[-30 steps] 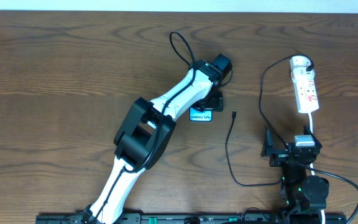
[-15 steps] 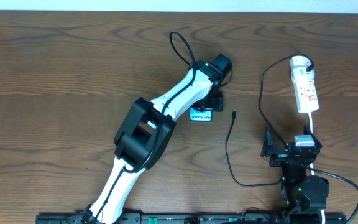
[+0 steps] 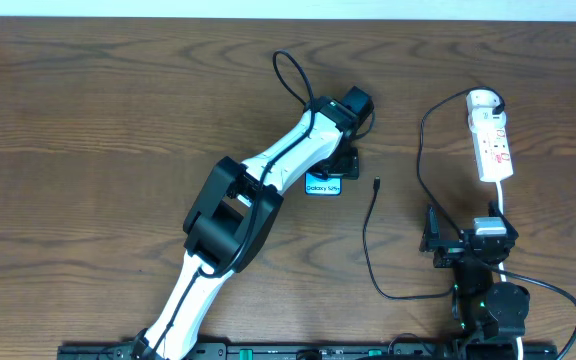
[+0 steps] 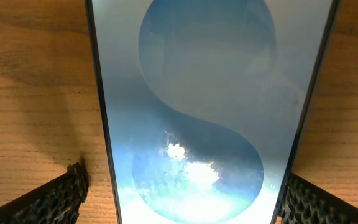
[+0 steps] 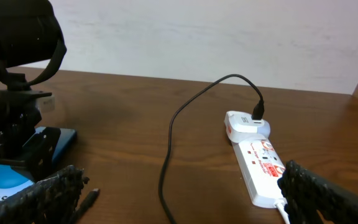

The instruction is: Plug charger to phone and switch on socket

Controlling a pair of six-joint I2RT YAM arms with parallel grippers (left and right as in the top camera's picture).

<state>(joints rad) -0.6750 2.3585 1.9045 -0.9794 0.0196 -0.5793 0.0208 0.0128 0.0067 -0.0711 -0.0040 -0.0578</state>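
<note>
Left gripper (image 4: 188,198) is hanging over the phone (image 4: 197,93), jaws spread wide either side, clamping nothing. Right gripper (image 5: 182,194) is sitting wide open and empty, on the near side of the socket (image 5: 258,163).

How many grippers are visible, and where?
2. The left gripper, open, straddles the phone at centre; the right gripper, open, is at the right, short of the socket.

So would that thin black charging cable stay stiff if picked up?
Probably floppy: the charger lies in loose curves on the table. It looks thin and light, so lifting its plug would likely trail a sagging tail, and a push might only bend it.
</note>
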